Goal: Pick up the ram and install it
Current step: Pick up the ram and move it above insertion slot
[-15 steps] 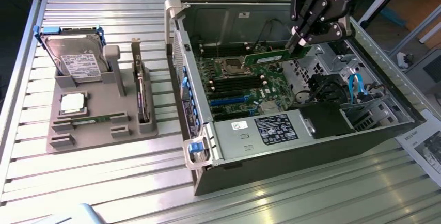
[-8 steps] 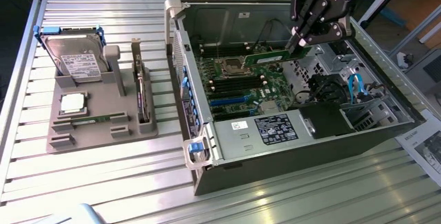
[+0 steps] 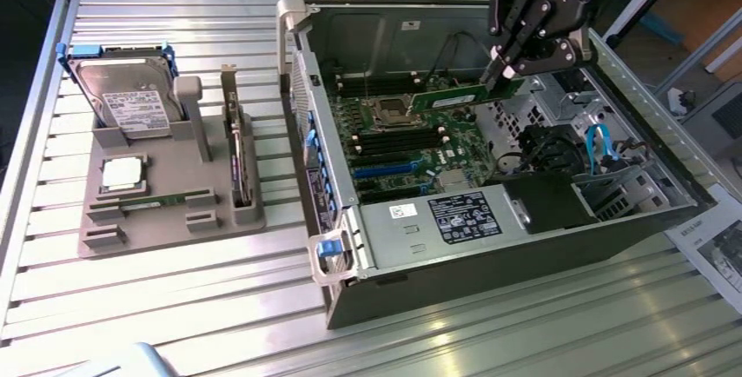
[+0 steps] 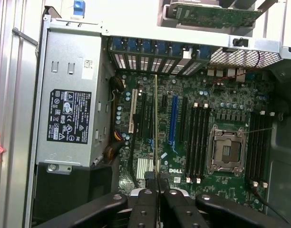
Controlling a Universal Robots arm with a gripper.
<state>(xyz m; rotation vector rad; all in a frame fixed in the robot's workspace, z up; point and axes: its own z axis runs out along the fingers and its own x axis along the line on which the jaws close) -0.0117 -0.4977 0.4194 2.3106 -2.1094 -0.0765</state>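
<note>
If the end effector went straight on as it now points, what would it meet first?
Probably the motherboard: the end effector, shut on the ram, points into the open case, so the ram's edge would touch first. Depth is unclear.

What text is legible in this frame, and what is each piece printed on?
"ROBOTIQ": on the gripper body.
"DELL": on the motherboard.
Power supply label: print too small to read.
Hard drive label: too small to read.
</note>
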